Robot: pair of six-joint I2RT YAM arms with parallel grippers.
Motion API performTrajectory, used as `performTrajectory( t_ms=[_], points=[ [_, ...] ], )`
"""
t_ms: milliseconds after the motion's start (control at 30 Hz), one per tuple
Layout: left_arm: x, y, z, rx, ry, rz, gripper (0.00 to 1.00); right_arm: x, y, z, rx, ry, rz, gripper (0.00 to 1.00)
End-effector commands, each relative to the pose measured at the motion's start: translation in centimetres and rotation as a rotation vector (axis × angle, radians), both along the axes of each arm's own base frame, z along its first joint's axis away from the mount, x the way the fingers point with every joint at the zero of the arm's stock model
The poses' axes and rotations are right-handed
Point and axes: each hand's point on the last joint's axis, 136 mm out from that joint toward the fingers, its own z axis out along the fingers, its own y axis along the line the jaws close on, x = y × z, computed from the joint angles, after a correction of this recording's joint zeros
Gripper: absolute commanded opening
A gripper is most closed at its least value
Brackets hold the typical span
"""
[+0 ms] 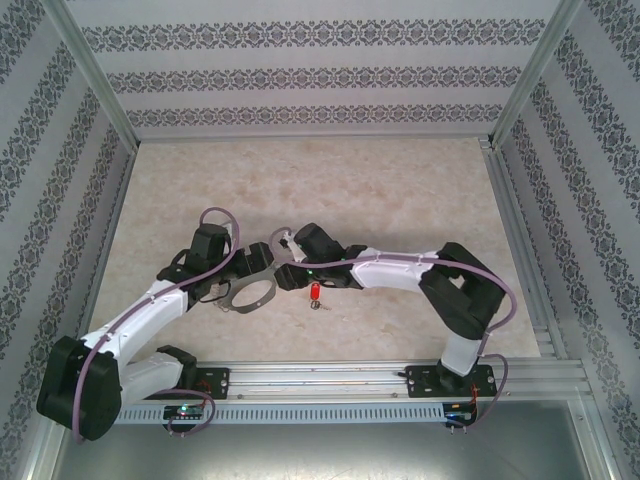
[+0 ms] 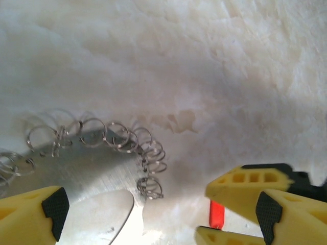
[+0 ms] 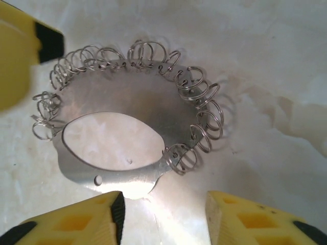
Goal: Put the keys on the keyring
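The keyring [image 1: 232, 300] is a flat grey metal plate with an oval hole, and small wire rings line its edge. It lies on the table; its plate [image 3: 127, 97] sits just beyond my right fingers. The key [image 1: 315, 292], red-headed and tiny, rests on the table to the right of the keyring. In the left wrist view the key [image 2: 216, 214] shows between the right gripper's yellow fingers [image 2: 245, 186]. My left gripper [image 2: 161, 212] stands open over the keyring's edge [image 2: 92, 168]. My right gripper [image 3: 164, 214] is open with only bare table between its fingers. Both grippers [image 1: 268, 260] meet above the keyring.
The tabletop [image 1: 400, 190] is pale marbled beige. Patterned walls with metal corner posts [image 1: 520, 75] close it in on three sides. A metal rail [image 1: 340, 378] carrying both arm bases runs along the near edge.
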Motion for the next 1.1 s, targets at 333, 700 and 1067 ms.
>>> performTrajectory(
  t_ms=[333, 700, 1067],
  points=[
    [-1.3, 2.5, 0.5, 0.094, -0.002, 0.090, 1.00, -2.3, 1.0, -1.0, -0.063, -0.025, 0.190, 0.53],
    [-0.7, 4.7, 2.5, 0.147, -0.061, 0.205, 1.00, -2.0, 3.4, -0.7, -0.012, -0.006, 0.223, 0.52],
    [-0.5, 5.0, 3.0, 0.166, -0.075, 0.213, 1.00, -2.1, 4.3, -1.1, 0.003, 0.017, 0.232, 0.51]
  ],
)
